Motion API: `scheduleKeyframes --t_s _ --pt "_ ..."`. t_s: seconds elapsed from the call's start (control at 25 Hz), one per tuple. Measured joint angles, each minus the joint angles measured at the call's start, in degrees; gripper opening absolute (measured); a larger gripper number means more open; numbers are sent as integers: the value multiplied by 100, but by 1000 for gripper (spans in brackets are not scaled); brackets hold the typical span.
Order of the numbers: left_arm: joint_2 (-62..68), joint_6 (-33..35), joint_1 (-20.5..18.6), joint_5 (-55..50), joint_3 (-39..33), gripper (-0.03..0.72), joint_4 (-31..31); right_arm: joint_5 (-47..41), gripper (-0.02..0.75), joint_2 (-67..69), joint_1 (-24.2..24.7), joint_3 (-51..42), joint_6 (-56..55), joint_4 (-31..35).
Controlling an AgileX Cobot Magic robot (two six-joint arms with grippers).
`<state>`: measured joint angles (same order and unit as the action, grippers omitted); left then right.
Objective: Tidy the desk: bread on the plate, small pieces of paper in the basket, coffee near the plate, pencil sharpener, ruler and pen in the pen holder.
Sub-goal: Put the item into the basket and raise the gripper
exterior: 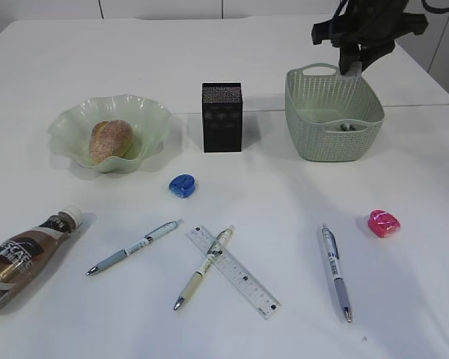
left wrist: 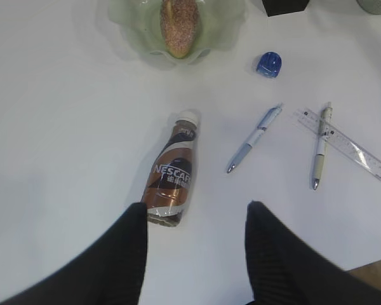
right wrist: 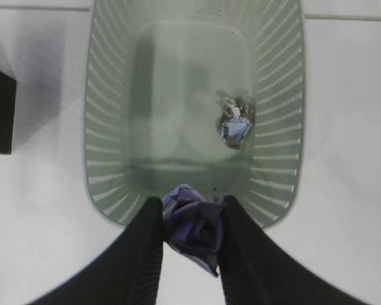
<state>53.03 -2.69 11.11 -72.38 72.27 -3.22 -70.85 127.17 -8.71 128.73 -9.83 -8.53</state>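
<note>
Pinched in the right gripper point(right wrist: 192, 236) at lower centre, the paper wad point(right wrist: 192, 230) could be dropped short of the basket point(right wrist: 108, 114) rim, while the left gripper point(left wrist: 193, 254) is held open, empty.

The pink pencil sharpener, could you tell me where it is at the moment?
In the exterior view the pink pencil sharpener lies on the table's right side, right of the lone pen and in front of the basket.

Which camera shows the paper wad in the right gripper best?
The right wrist view: the purple paper wad sits clamped between the fingers, above the basket rim. The exterior view shows it only small, at the right gripper's fingertips. The left wrist view misses it.
</note>
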Motion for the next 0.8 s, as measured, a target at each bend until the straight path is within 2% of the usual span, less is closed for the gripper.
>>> scheduleKeyframes --t_s 0.64,0.76,0.8 --pt "0 0 0 0 0 347 0 1073 239 512 24 0 -3 -142" --pt "0 0 0 0 0 347 0 1252 249 512 36 0 -3 -207" --pt "0 0 0 0 0 347 0 1355 280 512 36 0 -13 -227"
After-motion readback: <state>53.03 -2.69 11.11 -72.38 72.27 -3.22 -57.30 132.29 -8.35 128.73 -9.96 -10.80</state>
